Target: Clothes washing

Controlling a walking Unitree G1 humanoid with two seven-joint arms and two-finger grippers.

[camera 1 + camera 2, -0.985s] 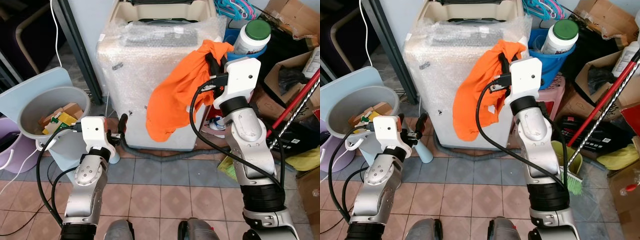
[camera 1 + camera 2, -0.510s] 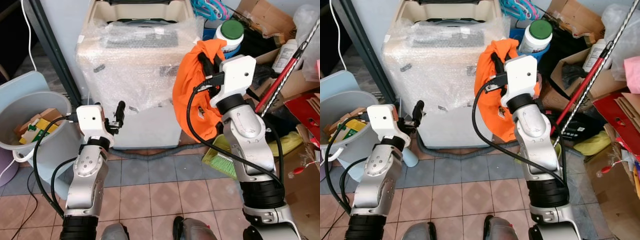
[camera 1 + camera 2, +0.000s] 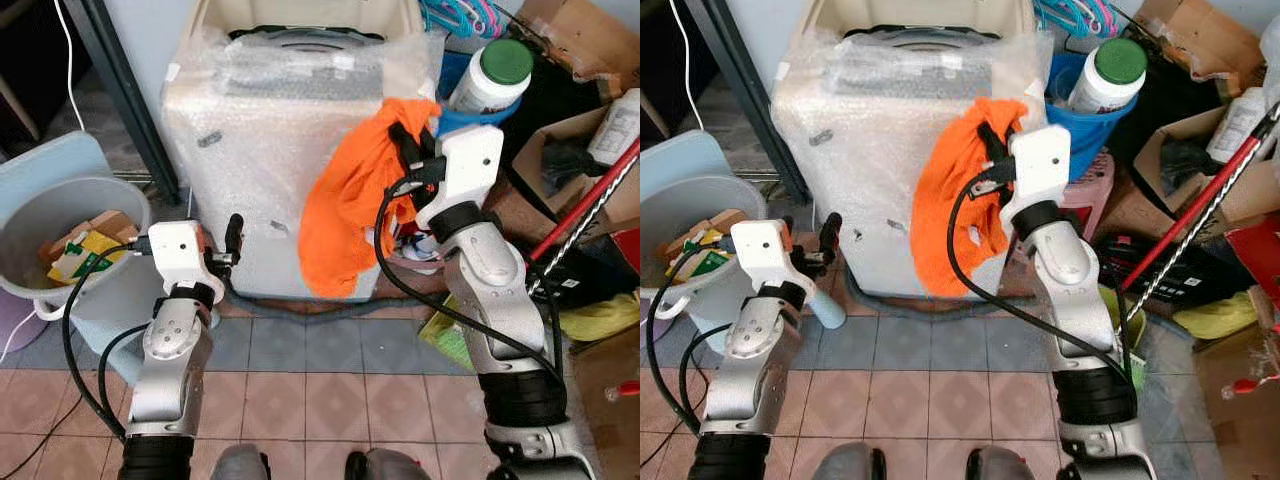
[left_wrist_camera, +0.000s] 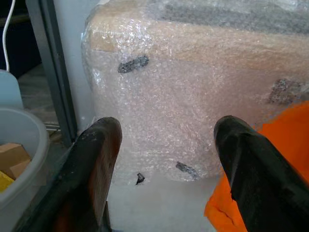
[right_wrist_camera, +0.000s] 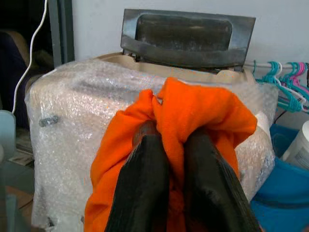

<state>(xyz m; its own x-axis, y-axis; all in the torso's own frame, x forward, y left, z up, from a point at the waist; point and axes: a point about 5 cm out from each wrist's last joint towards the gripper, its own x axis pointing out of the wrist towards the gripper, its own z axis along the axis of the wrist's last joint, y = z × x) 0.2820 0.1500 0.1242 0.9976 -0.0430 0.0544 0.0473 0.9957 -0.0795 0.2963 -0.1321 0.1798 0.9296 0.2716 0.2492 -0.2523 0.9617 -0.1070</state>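
The washing machine (image 3: 260,150) stands straight ahead, wrapped in bubble wrap, with its top lid (image 5: 188,36) raised. My right gripper (image 3: 405,140) is held up at the machine's front right corner, shut on an orange garment (image 3: 345,205). The garment hangs down against the machine's front, and in the right wrist view it bunches over both fingers (image 5: 145,179). My left gripper (image 3: 233,232) sits low before the machine's front left. Its fingers (image 4: 96,164) stand wide apart with nothing between them.
A grey bucket (image 3: 45,200) with boxes inside stands at the left. Right of the machine are a blue tub (image 3: 1085,115) holding a white jar with a green lid (image 3: 495,72), a red broom handle (image 3: 590,205), cardboard boxes (image 3: 585,35) and a yellow cloth (image 3: 605,320). Tiled floor lies below.
The camera has swung back left. The right gripper with the orange garment now hangs over the machine's front right corner instead of beside it. The left gripper stays open.
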